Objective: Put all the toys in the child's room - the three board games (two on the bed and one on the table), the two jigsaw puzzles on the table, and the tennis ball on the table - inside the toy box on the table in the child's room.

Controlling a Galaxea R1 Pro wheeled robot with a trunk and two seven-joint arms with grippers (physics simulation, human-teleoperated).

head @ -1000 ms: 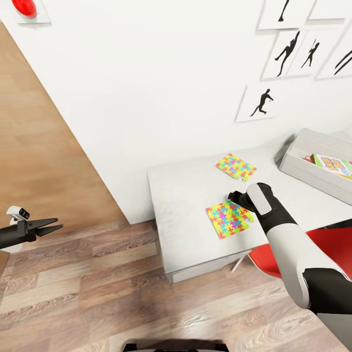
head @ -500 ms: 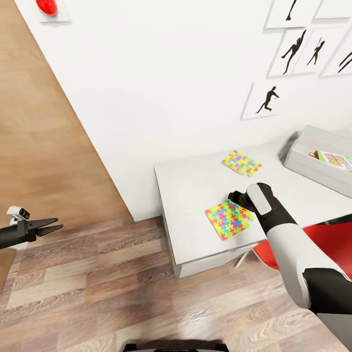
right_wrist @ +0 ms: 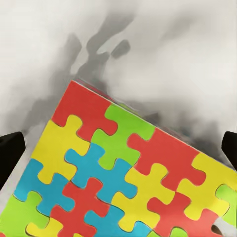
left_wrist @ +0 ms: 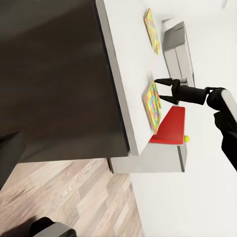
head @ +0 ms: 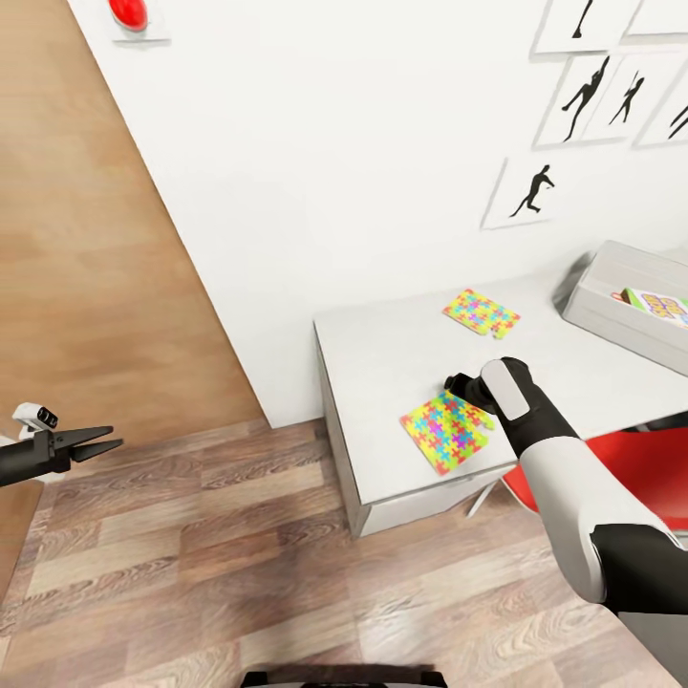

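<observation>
Left gripper low over the plank floor, well clear of the table — fingers open. Right gripper above the near jigsaw puzzle, fingers spread wide — one dark tip at each side in the wrist view, the puzzle between them. Second jigsaw puzzle flat, farther back toward the wall. Toy box at the far right, a printed game box inside.
</observation>
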